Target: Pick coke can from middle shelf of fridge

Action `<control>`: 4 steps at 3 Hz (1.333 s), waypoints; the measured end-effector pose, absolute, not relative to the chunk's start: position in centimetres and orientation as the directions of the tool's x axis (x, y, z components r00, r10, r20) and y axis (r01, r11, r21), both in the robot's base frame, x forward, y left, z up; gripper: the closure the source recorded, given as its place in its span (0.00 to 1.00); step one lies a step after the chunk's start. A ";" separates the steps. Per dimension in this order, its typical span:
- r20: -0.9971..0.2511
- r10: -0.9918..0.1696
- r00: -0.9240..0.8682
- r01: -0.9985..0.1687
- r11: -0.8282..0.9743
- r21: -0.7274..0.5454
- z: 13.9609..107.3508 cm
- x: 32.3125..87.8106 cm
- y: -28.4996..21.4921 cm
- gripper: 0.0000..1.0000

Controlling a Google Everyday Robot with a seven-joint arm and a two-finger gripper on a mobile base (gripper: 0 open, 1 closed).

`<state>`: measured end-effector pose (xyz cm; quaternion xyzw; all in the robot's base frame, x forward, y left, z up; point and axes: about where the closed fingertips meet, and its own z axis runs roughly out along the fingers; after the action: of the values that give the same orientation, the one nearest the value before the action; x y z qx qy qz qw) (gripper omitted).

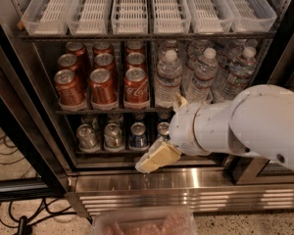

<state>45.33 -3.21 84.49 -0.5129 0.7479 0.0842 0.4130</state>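
Observation:
The fridge (161, 186) stands open in front of me. Its middle shelf (105, 111) holds three lanes of red cans on the left. The coke can (136, 87), with white script on its side, is at the front of the third lane, next to the water bottles. Other red cans (102, 86) beside it show plainer sides. My gripper (155, 158) is cream-coloured on a bulky white arm (245, 124). It hangs below the middle shelf, in front of the lower shelf's small cans, below and a little right of the coke can, apart from it.
Water bottles (167, 79) fill the middle shelf's right half. White slotted trays (147, 9) sit on the shelf above. Small silver and blue cans (112, 136) stand on the lower shelf. Cables (7, 153) lie on the floor at left. A clear plastic container (144, 222) is at the bottom edge.

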 end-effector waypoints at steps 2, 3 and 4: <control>-0.740 -0.659 -0.136 -0.808 0.506 -0.302 84.2 45.9 -2.6 0.00; -0.809 -0.570 -0.142 -0.766 0.581 -0.275 83.3 47.0 -0.2 0.00; -0.871 -0.469 -0.148 -0.697 0.674 -0.245 83.5 48.8 1.9 0.00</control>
<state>48.78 1.85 83.52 -0.3888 0.7499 0.1086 0.5242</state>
